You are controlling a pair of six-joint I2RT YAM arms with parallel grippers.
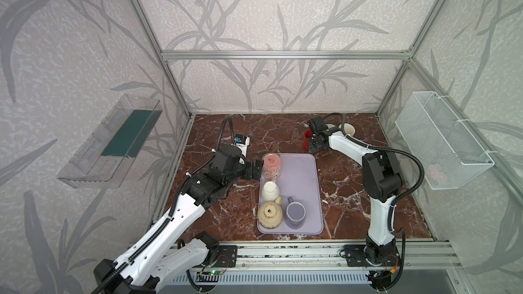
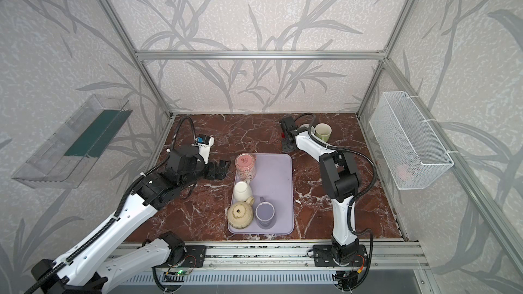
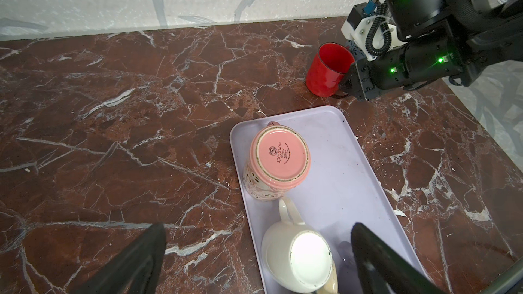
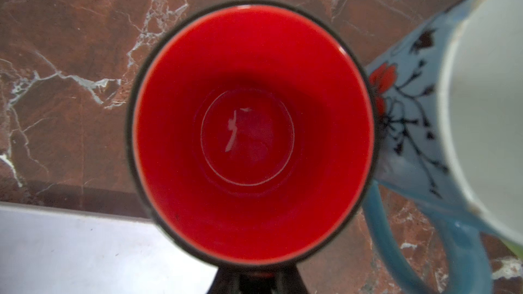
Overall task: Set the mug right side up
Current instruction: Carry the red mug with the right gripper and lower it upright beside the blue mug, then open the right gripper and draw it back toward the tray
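Marble tabletop (image 1: 283, 137), four-mug tray (image 1: 305, 193), left hand (image 1: 257, 169) agape; right hand (image 3: 347, 82) gripping red mug (image 3: 325, 74)

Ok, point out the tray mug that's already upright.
The purple mug: its open mouth faces up. Pink, white and beige show their bases.

The red mug (image 4: 249, 137) stood upright on the brown marble table (image 4: 70, 52), its mouth facing the camera, with a dark rim and a glossy red inside that was empty apart from a pale smear on the bottom. The right gripper (image 4: 259, 274) was closed at the mug's near edge, a sliver of red showing between its dark fingers. A blue mug (image 4: 410, 125) with red flowers, black stems and a white inside stood just beside it, blurred. A corner of a pale tray (image 4: 85, 250) lay close to the red mug.
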